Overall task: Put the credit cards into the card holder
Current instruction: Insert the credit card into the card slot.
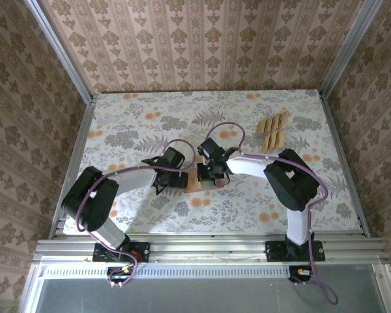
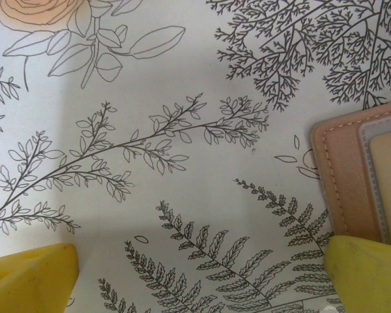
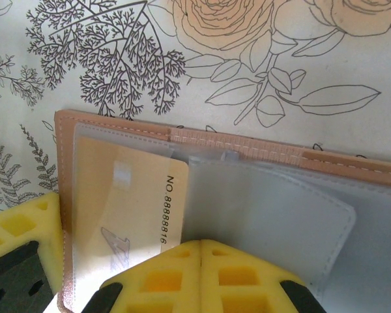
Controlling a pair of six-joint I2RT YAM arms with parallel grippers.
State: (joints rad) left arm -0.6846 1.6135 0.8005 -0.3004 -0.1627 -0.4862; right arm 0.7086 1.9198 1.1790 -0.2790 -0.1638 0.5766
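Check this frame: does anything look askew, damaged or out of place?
Nothing stands out. The card holder lies open and flat, one card sits in a clear pocket, and the spare credit cards lie in neat fanned rows.

Perhaps lab: wallpapered booth (image 1: 202, 39), aluminium rail (image 1: 208, 248).

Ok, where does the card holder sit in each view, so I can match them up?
Top external: card holder mid-picture, slightly below centre.
Left wrist: card holder at the right edge, mid-height.
Right wrist: card holder open across the lower half, a credit card in its left pocket.
Shared landmark: floral table cover.
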